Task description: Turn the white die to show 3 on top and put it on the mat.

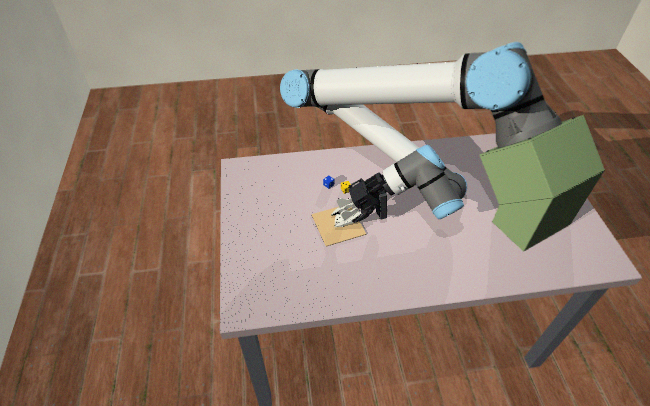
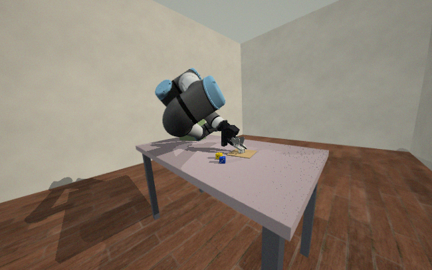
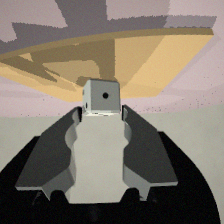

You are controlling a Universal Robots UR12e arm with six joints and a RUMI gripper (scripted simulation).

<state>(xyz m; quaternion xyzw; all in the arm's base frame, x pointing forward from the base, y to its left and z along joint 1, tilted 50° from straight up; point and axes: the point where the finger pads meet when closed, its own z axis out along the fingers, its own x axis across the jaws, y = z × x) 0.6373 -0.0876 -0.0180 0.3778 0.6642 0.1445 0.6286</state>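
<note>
The white die (image 3: 101, 96) sits on the tan mat (image 1: 339, 228) between my fingertips, with a one-pip face toward the wrist camera. I cannot tell its top number. My gripper (image 1: 344, 214) is low over the mat, slanted down from the right, with the fingers open a little wider than the die. The wrist view shows the gripper (image 3: 101, 111) with a jaw on each side of the die. In the exterior view the gripper (image 2: 241, 148) rests at the mat (image 2: 242, 153). The white die is too small to make out in the top and exterior views.
A blue die (image 1: 328, 181) and a yellow die (image 1: 345, 186) sit on the table just behind the mat, the yellow one close to the gripper body. They also show in the exterior view as the blue die (image 2: 222, 159) and the yellow die (image 2: 218, 155). A large green box (image 1: 544, 181) stands at the right.
</note>
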